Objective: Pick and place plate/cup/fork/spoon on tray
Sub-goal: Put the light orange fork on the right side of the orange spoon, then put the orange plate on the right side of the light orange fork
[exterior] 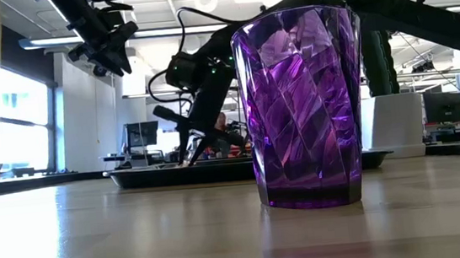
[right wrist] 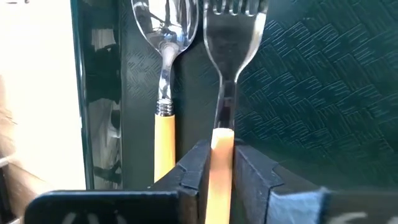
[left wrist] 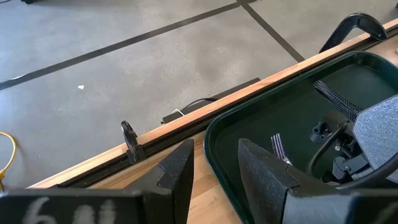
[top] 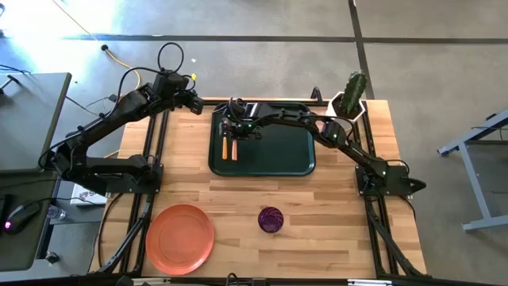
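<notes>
The right gripper point(right wrist: 221, 171) is closed on the orange handle of the fork point(right wrist: 229, 56), holding it low over the left end of the tray point(top: 290, 155), with its tines pointing toward the tray's far rim. Just beside the fork, nearer the tray's left rim, the spoon point(right wrist: 164, 74) already lies on the tray floor, parallel to it. The left gripper point(left wrist: 214, 174) hangs open and empty above the tray's far left corner, not working. The plate point(top: 180, 237) sits on the table point(top: 333, 214) well clear of the tray, toward the near left corner, and the cup point(top: 271, 219) stands upright on the table near the tray's front rim, to the right of the plate. By my reading the spoon is done, the fork is about to be let go, and the plate and cup are left.
</notes>
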`<action>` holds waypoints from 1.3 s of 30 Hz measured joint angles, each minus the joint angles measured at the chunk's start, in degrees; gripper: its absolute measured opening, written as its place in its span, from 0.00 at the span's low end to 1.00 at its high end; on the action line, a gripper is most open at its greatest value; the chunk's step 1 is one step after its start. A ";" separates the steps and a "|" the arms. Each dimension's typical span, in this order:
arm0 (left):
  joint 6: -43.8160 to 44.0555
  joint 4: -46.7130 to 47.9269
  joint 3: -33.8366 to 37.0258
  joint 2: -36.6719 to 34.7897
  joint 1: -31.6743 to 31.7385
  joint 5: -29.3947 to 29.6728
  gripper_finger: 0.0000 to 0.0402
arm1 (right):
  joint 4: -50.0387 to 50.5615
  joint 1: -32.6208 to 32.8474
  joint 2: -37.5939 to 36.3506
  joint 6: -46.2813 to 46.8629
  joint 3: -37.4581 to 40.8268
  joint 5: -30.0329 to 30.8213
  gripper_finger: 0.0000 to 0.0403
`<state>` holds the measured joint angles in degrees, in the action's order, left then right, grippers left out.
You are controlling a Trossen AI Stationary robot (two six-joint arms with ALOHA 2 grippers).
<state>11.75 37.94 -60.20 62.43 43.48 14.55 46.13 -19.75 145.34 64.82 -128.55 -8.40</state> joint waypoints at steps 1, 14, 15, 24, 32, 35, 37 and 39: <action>0.00 0.01 0.00 0.00 0.00 0.00 0.29 | 0.00 0.00 0.02 0.56 0.00 0.00 0.17; 0.00 0.00 0.00 0.00 -0.02 0.02 0.29 | -0.20 0.00 0.02 -0.76 0.00 1.88 0.14; 0.00 0.00 0.00 0.00 -0.02 0.01 0.29 | -0.22 0.00 0.02 -0.79 0.00 1.92 0.13; 0.00 -0.03 0.00 0.00 0.00 0.00 0.29 | -0.26 -0.04 0.02 -1.14 0.00 2.64 0.13; 0.00 -0.02 0.00 0.00 -0.02 0.00 0.29 | -0.18 -0.04 0.02 -3.30 0.00 3.67 0.13; -0.65 0.12 0.00 0.00 -0.02 0.01 0.29 | -0.12 -0.04 -0.01 -3.80 0.00 2.76 0.13; -1.66 0.88 0.00 0.00 -0.02 0.02 0.29 | -0.05 0.07 -0.24 -4.31 0.04 2.38 0.13; -1.85 1.88 0.00 0.00 -0.02 0.00 0.29 | 1.02 0.27 -0.48 -5.18 -0.72 2.34 0.13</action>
<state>9.90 39.82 -60.20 62.43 43.46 14.55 47.15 -19.47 144.85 59.64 -129.27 -6.07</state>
